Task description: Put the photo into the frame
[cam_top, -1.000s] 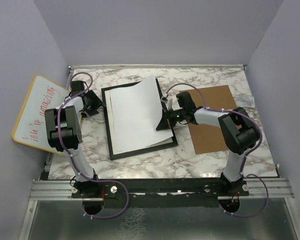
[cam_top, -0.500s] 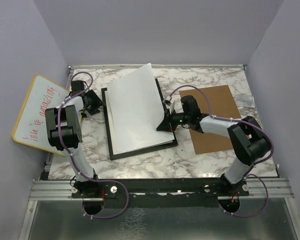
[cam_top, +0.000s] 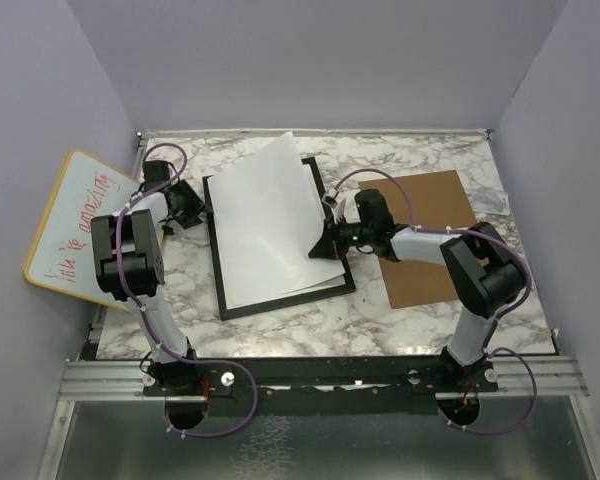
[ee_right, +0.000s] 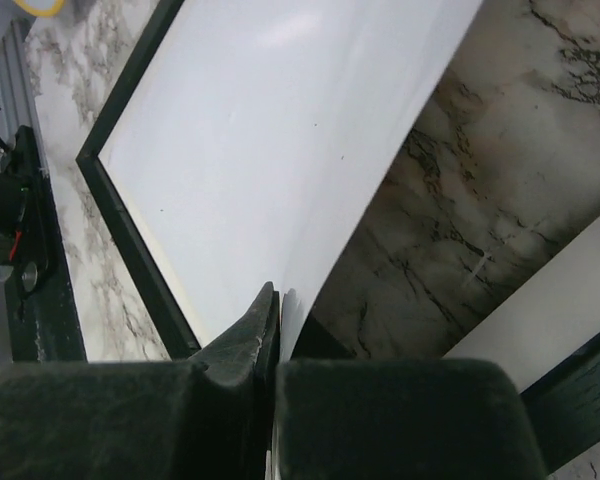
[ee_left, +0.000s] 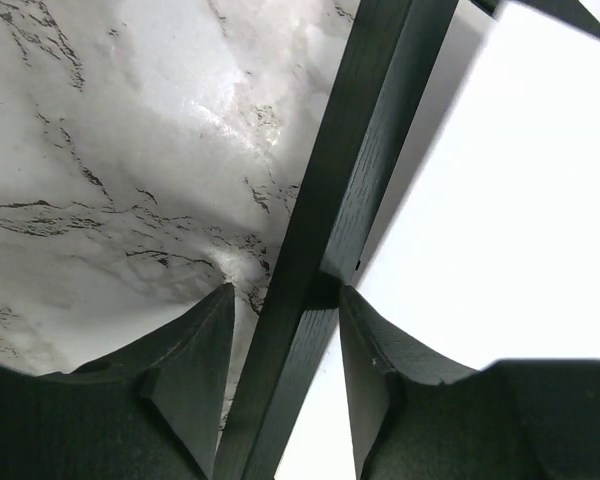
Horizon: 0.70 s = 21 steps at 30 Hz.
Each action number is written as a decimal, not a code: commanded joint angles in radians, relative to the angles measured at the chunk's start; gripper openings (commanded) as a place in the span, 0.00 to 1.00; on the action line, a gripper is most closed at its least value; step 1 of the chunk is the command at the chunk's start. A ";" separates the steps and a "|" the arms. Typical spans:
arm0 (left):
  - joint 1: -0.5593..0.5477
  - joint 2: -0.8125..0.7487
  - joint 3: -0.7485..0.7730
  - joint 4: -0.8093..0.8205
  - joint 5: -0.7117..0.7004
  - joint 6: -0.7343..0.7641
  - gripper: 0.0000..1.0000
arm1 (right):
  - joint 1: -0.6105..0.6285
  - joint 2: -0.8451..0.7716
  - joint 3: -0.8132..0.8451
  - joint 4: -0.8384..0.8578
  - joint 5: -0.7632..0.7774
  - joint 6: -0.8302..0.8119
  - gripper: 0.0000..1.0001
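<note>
The black frame [cam_top: 220, 262] lies flat on the marble table. The photo [cam_top: 270, 210] shows only its plain white back; its left side rests inside the frame and its right side is lifted. My right gripper [cam_top: 323, 243] is shut on the photo's right edge, just above the frame's right rail. In the right wrist view the gripper [ee_right: 277, 300] pinches the white photo [ee_right: 280, 140], with the frame's corner [ee_right: 130, 235] beyond it. My left gripper [cam_top: 192, 208] is at the frame's left rail. In its wrist view the gripper [ee_left: 285, 290] straddles and closes on the black frame [ee_left: 370, 150].
A brown backing board [cam_top: 430, 240] lies flat to the right of the frame, under the right arm. A yellow-rimmed whiteboard [cam_top: 75, 225] leans at the table's left edge. Purple walls enclose the table on three sides.
The photo's raised far corner has swung left over the frame and stands steeper. The right gripper has shifted slightly, still holding the photo's edge. The left arm has not moved.
</note>
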 commanded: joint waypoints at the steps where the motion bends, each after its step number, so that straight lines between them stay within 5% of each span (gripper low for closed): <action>1: 0.000 0.014 -0.008 -0.056 -0.077 0.014 0.45 | 0.007 0.037 0.025 -0.008 0.063 0.074 0.01; 21: -0.001 0.016 0.016 -0.058 -0.070 0.007 0.45 | 0.007 0.163 0.190 -0.270 0.064 0.160 0.01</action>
